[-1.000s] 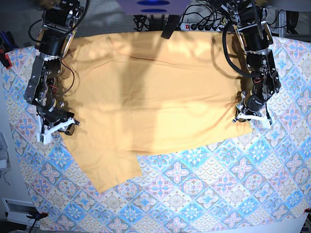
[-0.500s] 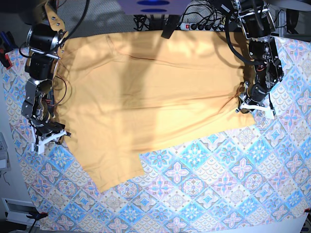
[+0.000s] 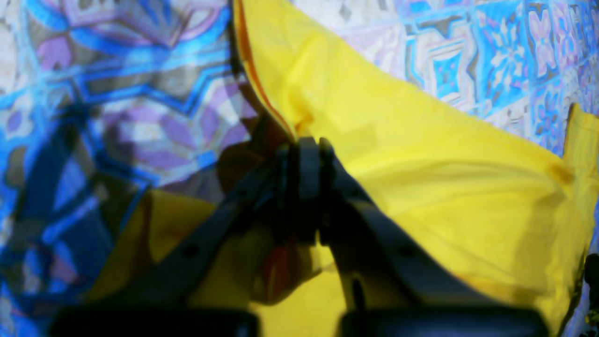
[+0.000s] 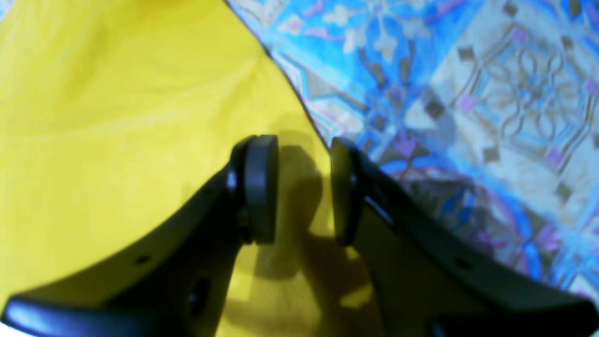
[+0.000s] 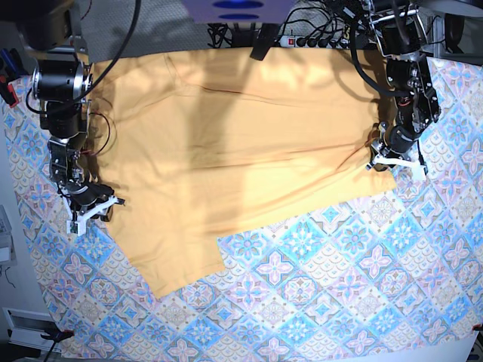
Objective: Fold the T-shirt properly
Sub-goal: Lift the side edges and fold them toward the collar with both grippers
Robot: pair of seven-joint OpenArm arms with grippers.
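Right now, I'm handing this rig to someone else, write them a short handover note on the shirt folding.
Left gripper: shut, pinching the T-shirt at its edge, at the right side of the base view.
Right gripper: open, jaws apart over the shirt's edge near the tablecloth, holding nothing.
T-shirt: spread mostly flat across the far half of the tablecloth, with one flap reaching toward the near side at the base view's left.
Done: no neat fold visible yet.
Left: get the right gripper onto its edge, then make the folds.
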